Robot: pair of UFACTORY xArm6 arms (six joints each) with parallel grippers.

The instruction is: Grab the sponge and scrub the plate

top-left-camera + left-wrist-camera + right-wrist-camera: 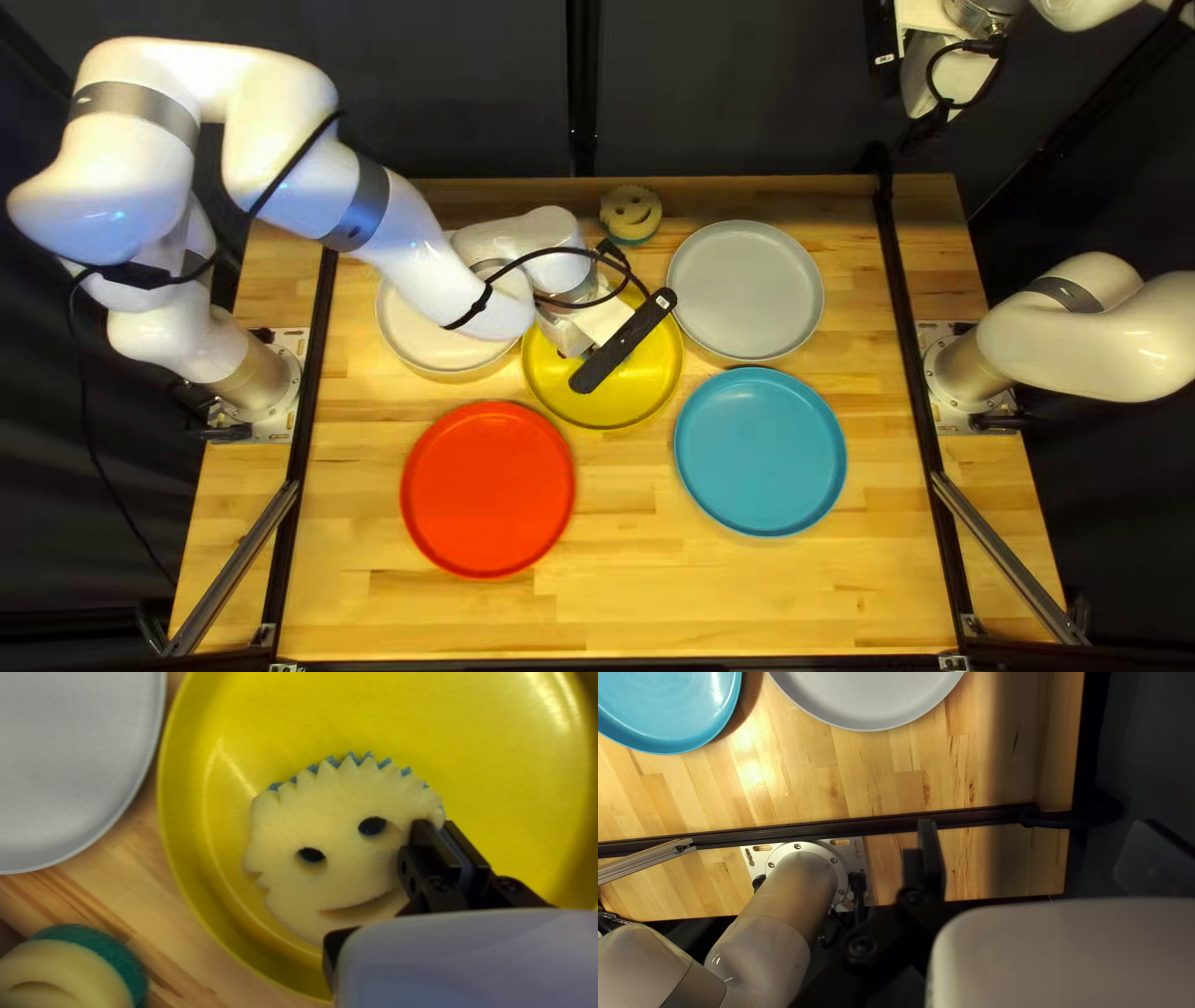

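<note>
Where your left gripper [438, 825] pinches one edge, the sponge [336, 880] lies inside the yellow plate [380, 709], extending rimward; your right gripper [1036, 830], spread, hangs outside it.

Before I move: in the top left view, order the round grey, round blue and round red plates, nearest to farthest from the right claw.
1. Round grey plate: upper right.
2. Round blue plate: lower right.
3. Round red plate: lower left.
</note>
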